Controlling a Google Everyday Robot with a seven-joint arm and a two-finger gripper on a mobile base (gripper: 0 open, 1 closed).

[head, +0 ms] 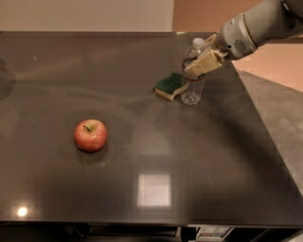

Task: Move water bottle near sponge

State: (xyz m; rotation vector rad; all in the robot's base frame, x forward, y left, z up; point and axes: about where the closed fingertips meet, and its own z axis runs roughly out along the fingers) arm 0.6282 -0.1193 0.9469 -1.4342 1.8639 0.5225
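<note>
A: gripper (pixel 201 64) sits over the water bottle (pixel 192 93) mid-body — label hidden behind it.
B: arm (pixel 260 26) cut off top right. Whether the sponge (pixel 169 86) touches the bottle — can't tell.

The setting resembles a kitchen or break room. A dark, polished counter (pixel 142 99) fills most of the frame and carries an apple (pixel 90 135), a sponge (pixel 169 85) and a water bottle (pixel 193 90). A pale wall (pixel 85 14) runs along the top edge. The gripper (pixel 202 64) is at upper right, at the water bottle's upper part.
</note>
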